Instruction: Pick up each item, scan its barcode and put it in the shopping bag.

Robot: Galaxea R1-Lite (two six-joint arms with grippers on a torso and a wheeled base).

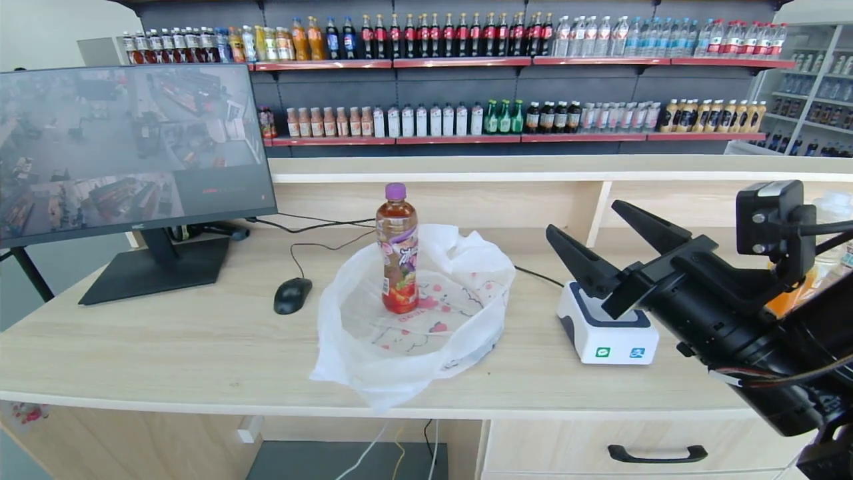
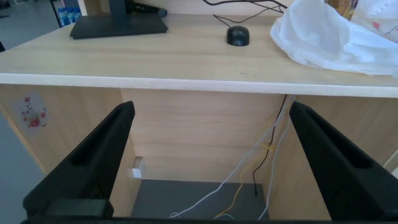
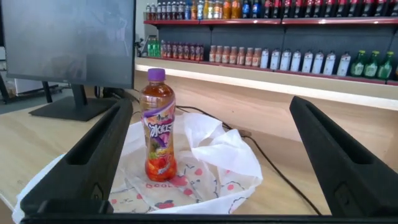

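Bottle (image 1: 397, 250), purple cap, reddish drink, stands upright inside the shopping bag (image 1: 333, 320). The bag's rim is slumped open around it on the counter (image 1: 166, 347), so this item looks already bagged; upright probably because it was lowered in by the neck or body. Nothing is touching it. The scanner (image 1: 610, 333) sits just beside the bag on the robot's right, handy for a scan-then-drop path. The right gripper (image 1: 583, 217) hangs above the scanner, jaws spread wide, holding nothing, aimed toward the bag, which fits a post-release or ready pose. An orange item (image 1: 790, 297) is mostly hidden behind that arm, likely next stock, can't identify. The left gripper (image 2: 211, 109) is low, in front of the counter edge, jaws wide, empty, parked out of the way. Mouse (image 1: 292, 295) and monitor (image 1: 126, 147) sit left of the bag, clear of the work.
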